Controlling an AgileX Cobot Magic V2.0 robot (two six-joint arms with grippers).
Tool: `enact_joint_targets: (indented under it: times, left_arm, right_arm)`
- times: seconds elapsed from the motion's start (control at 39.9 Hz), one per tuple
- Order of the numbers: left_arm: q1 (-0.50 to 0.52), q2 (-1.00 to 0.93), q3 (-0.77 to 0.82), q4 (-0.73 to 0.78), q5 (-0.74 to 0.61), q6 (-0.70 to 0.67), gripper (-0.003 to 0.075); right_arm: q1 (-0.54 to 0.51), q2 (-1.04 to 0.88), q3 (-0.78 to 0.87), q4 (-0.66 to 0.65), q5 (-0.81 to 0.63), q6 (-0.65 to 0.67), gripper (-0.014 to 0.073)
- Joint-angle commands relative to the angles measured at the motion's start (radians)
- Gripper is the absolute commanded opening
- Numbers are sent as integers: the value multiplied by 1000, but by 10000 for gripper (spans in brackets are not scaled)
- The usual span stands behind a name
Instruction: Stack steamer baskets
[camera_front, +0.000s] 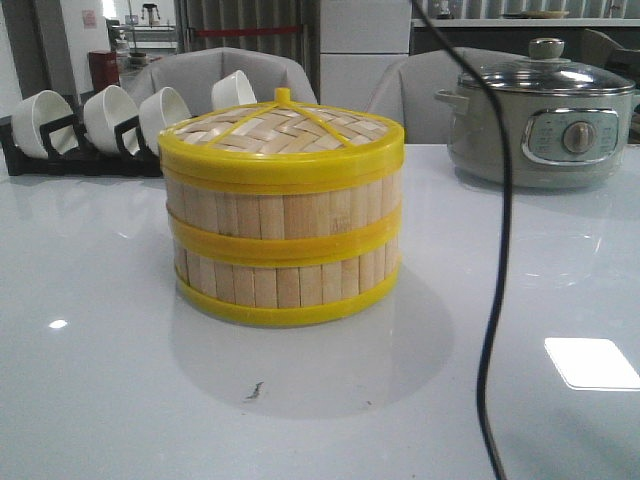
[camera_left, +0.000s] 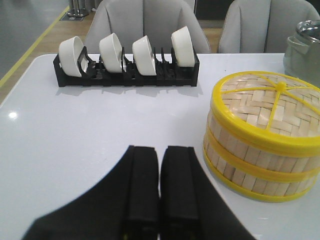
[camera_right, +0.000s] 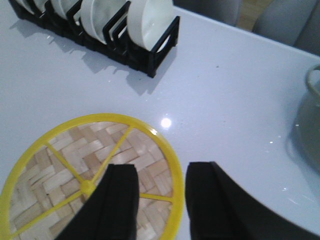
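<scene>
Two steamer baskets stand stacked mid-table, the upper one (camera_front: 285, 212) on the lower one (camera_front: 285, 282), with a woven lid (camera_front: 285, 135) on top. The left wrist view shows the stack (camera_left: 250, 162) and its lid (camera_left: 270, 107) beside my left gripper (camera_left: 160, 150), which is shut on nothing and apart from the stack. My right gripper (camera_right: 161, 172) is open above the lid (camera_right: 50, 170); one finger is over the weave, the other outside the yellow rim. It touches nothing that I can see. Neither gripper appears in the front view.
A black rack of white bowls (camera_front: 100, 125) stands at the back left. A grey electric cooker (camera_front: 545, 120) sits at the back right. A black cable (camera_front: 495, 250) hangs down in front of the camera, right of the stack. Grey chairs stand behind the table.
</scene>
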Motion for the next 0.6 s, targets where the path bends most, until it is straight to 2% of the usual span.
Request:
enact_joint_targets:
  times: [0.0,0.3,0.43,0.58]
  left_arm:
    - [-6,8,-27,-5,-85,-6,91]
    - [-6,8,-27,-5,-85,-6,91]
    - [-6,8,-27,-5,-85,-6,91]
    - [-6,8,-27,-5,-85,-6,91]
  right_arm:
    - [-56,-171,115,-18,-150,-10,312]
    - [-248,-607,678,-17,-483,-10,312]
    - [-339,-801,890,-17,-546,-10,312]
    - [-436,-1015,1086,-17,-551,-10,312]
